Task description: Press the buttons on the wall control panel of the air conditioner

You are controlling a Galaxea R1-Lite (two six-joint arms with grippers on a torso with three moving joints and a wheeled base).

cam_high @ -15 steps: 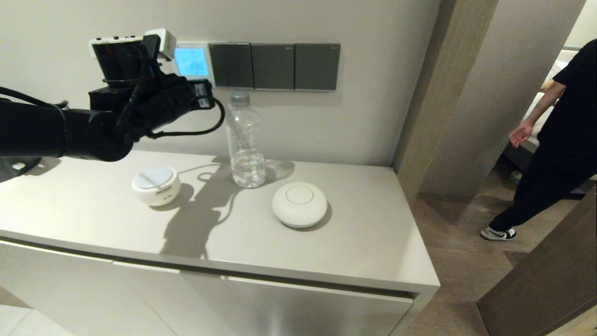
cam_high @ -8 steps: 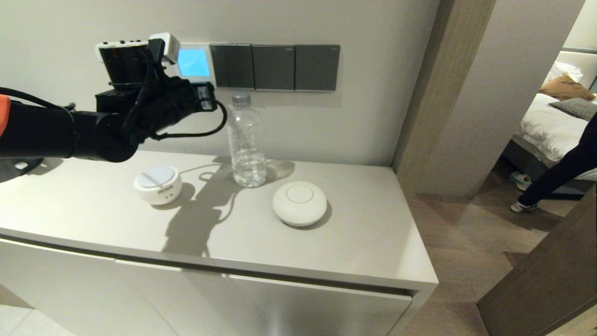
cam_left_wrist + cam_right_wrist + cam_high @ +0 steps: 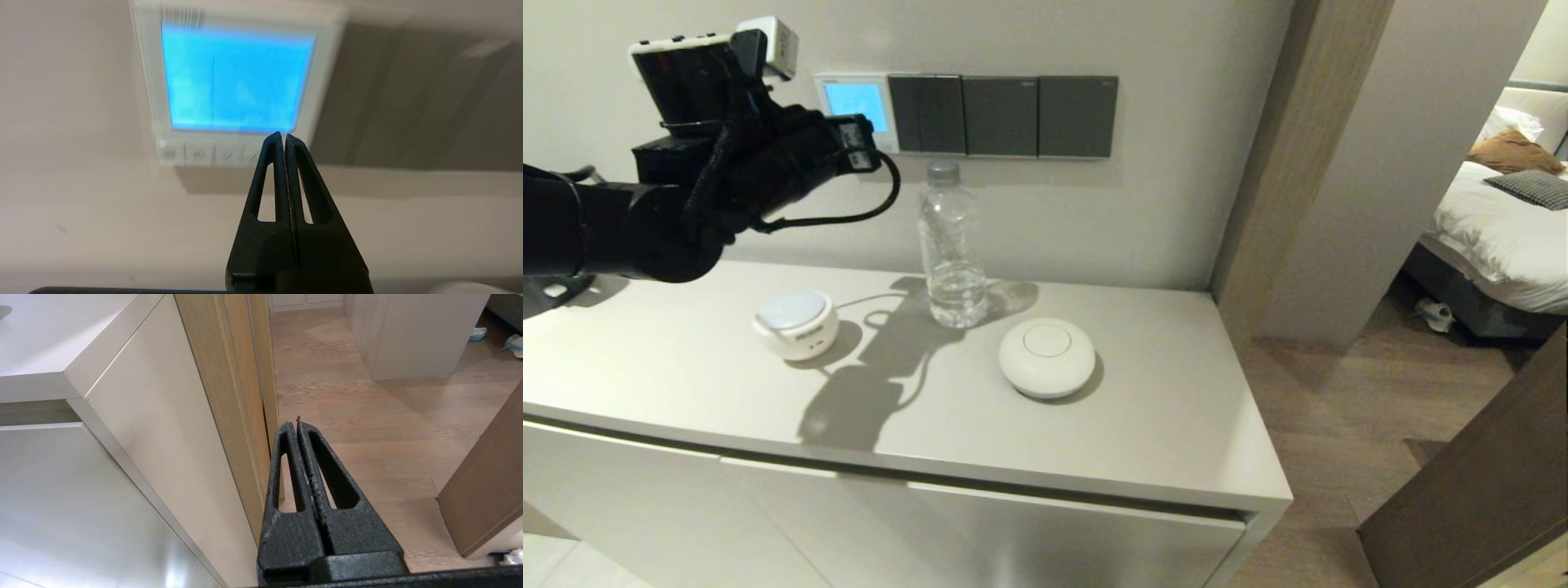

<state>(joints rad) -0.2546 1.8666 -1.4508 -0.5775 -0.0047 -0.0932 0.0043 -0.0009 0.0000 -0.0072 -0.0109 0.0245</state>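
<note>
The air conditioner's wall control panel (image 3: 854,110) is a small white thermostat with a glowing light-blue screen, on the wall left of the dark switch plates. In the left wrist view the panel (image 3: 237,77) fills the upper part, and the buttons (image 3: 204,153) run as a row of pale keys below the screen. My left gripper (image 3: 282,135) is shut and empty, its tips in line with the right end of that row; I cannot tell whether they touch. My right gripper (image 3: 295,422) is shut and empty, parked low beside the cabinet.
Three dark grey switch plates (image 3: 1001,116) sit right of the panel. On the cabinet top (image 3: 1176,425) stand a clear water bottle (image 3: 949,245), a small white round device (image 3: 795,324) and a white domed disc (image 3: 1046,357). A wooden pillar (image 3: 1298,163) stands at the right.
My left arm has moved left and a little up, so more of the panel shows in the head view. The person in black has left the doorway at the right.
</note>
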